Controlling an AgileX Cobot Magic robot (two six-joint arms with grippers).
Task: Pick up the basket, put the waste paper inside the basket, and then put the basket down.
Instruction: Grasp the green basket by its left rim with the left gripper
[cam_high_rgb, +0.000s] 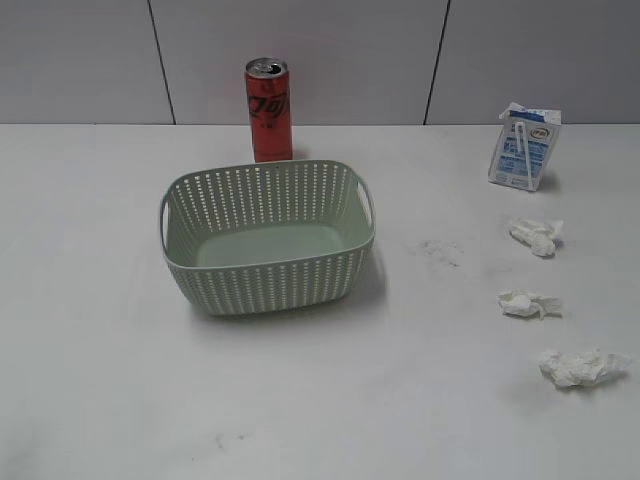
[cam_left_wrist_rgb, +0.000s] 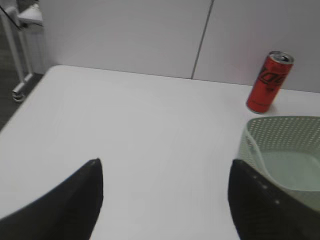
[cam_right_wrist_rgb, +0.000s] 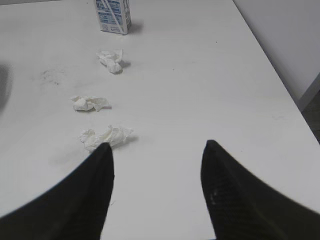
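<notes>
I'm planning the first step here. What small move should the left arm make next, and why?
Probably swing the left claw right, toward the basket's near handle. The basket sits empty on the table, all three waste paper wads lie loose to its right, and both claws are open, holding nothing; the basket lies at the right edge of the left wrist view.

**Even, soft light; wrist views hazy**

Bright and diffuse throughout, without glare. Only short, faint shadows beside the basket (cam_high_rgb: 268, 238) and milk carton (cam_high_rgb: 524, 146). Soft focus in both wrist views, dark fingers (cam_right_wrist_rgb: 75, 200) blurred in the near foreground.
</notes>
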